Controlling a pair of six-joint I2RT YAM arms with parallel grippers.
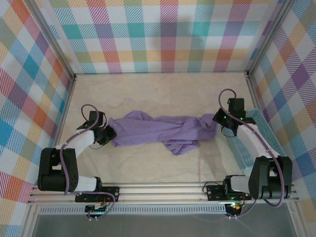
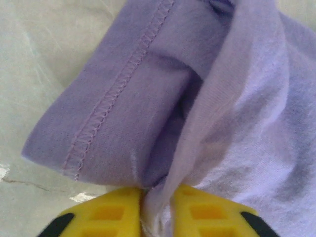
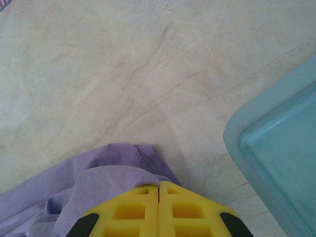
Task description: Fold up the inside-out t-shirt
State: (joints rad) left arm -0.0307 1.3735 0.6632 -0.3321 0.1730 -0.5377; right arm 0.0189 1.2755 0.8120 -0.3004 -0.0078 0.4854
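Note:
The inside-out t-shirt (image 1: 158, 129) is a lavender bundle drawn out left to right across the middle of the table, with a loose fold sagging toward the near side. My left gripper (image 1: 109, 134) is closing on its left end. In the left wrist view the yellow fingers (image 2: 113, 212) are still a little apart, closing on a fold of the fabric (image 2: 148, 98), next to a stitched hem. My right gripper (image 1: 220, 124) is at the shirt's right end. Its jaws (image 3: 159, 185) are pressed together, and the purple cloth (image 3: 89, 182) rises to their tips.
A light blue plastic basket (image 1: 244, 153) stands along the right wall, close beside the right arm, and its rim (image 3: 276, 148) is just right of the right gripper. Checked walls enclose the beige table (image 1: 158, 89) on three sides.

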